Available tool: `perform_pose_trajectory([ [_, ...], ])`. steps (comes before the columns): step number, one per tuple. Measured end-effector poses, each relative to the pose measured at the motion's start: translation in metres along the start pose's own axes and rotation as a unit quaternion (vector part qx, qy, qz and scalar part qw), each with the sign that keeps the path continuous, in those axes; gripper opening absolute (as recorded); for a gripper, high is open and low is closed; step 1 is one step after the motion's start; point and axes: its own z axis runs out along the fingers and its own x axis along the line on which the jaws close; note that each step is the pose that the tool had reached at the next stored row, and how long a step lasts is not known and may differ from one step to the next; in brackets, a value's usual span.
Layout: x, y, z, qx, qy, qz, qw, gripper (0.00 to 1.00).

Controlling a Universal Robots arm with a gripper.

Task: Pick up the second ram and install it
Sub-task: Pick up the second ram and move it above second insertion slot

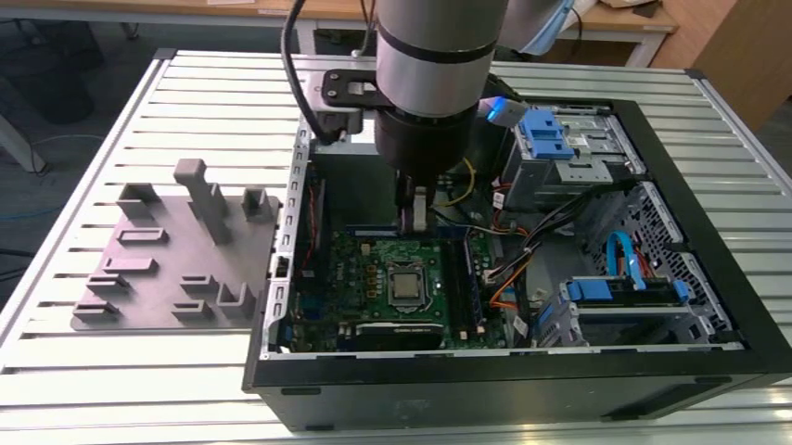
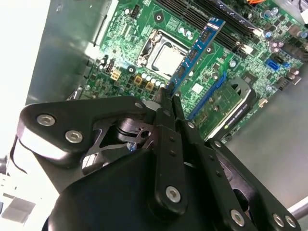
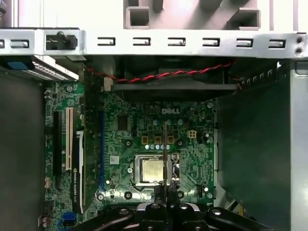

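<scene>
Grip: we see the black metal gripper (image 2: 168, 95) pinched narrow on the middle of the second ram (image 2: 197, 50), a long, thin, flat dark memory stick with a bluish-green board.
Stick: it lies level across the fingertips, sticking out on both sides, over the green motherboard (image 3: 144, 130). In the first wrist view we see it edge-on, as a thin line running along one side of the square silver CPU (image 3: 153, 169).
Contact: we cannot tell whether the stick touches the board.
Arm: the thick grey robot arm (image 1: 433, 56) comes down into the open black computer case (image 1: 495, 399), near the motherboard's far edge in the exterior view.
Case: it stands on the slatted aluminium table (image 1: 111, 389), toward the table's edge at the exterior view's right.
Tray: the grey plastic fixture tray (image 1: 161, 269) with upright blocks lies on the table just beside the case, toward the edge at the exterior view's left.
</scene>
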Motion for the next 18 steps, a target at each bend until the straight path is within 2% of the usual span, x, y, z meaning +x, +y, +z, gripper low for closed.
perform_pose_trajectory([
  [9, 0.0003, -0.0173, 0.0162, 0.0000, 0.0000, 0.000, 1.0000, 0.11],
  [18, 0.0068, -0.0197, 0.0323, 0.0000, 0.0000, 0.000, 1.0000, 0.11],
])
